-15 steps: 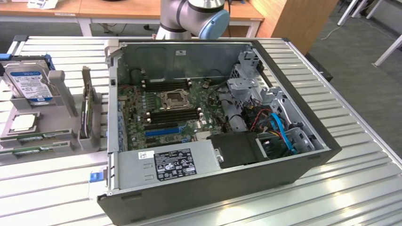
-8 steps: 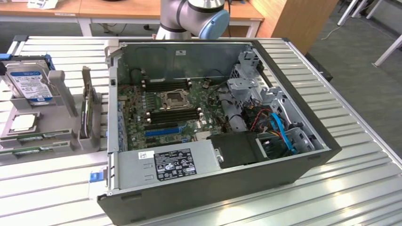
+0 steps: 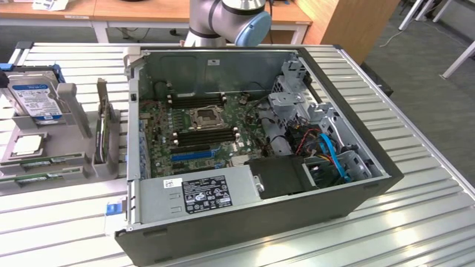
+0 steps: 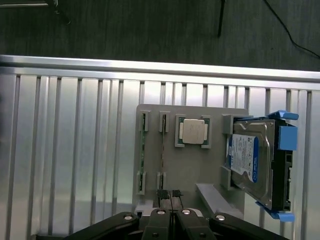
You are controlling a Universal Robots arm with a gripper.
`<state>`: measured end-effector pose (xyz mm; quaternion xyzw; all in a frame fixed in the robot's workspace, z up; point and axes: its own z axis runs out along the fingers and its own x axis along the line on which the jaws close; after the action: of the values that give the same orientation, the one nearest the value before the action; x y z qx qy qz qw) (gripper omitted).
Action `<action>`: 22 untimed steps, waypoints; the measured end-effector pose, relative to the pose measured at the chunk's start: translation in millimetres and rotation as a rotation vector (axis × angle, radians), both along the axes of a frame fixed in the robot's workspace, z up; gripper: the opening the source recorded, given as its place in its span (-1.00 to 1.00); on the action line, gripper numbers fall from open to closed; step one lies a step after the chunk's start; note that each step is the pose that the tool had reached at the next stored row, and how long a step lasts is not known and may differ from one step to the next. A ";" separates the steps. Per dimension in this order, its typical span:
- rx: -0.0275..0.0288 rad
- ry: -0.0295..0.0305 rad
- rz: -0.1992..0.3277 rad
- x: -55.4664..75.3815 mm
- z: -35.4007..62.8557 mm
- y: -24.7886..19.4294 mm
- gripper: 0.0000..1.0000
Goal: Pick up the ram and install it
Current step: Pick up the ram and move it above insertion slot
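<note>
Because the work is at the parts tray, we note the exterior view first. The flat grey plastic parts tray point(image 3: 74, 169) lies on the ribbed metal table point(image 3: 415, 222), just beside the open black computer case point(image 3: 356, 183) on the exterior view's left. A long thin green ram stick point(image 3: 46, 162) rests in the tray's near holders. Inside the case, the long black memory slots point(image 3: 204, 136) flank the processor socket on the green motherboard point(image 3: 159, 144).

Wrist view: the black two-fingered pincer point(image 4: 170, 194) hangs over the tray's edge with its fingers together, holding nothing. The ram stick stands on edge between small end holders, apart from the pincer. A second thin stick point(image 4: 162, 150) sits just beside it, in line with the fingertips. A square silver processor chip point(image 4: 192, 132) lies near them, and a blue-labelled hard drive point(image 4: 250, 162) stands beyond it.

Our judgement: the fingers need to part enough to straddle one board only. They should be centred along its length and square to its faces. The neighbouring stick is close, so a skewed descent risks nudging it.
</note>
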<state>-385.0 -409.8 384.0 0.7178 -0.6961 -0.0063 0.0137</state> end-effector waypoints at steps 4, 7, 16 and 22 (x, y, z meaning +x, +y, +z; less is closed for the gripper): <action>0.0011 0.0000 0.000 0.0 -0.1 0.0 -0.80; 0.0017 0.0000 0.000 0.0 -0.6 0.0 -0.80; 0.0019 -0.0001 0.000 0.0 -2.7 0.0 -0.80; 0.0020 0.0000 0.000 0.0 -4.2 0.0 -0.80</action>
<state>-385.0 -409.8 379.8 0.7178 -0.6960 -0.0070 0.0130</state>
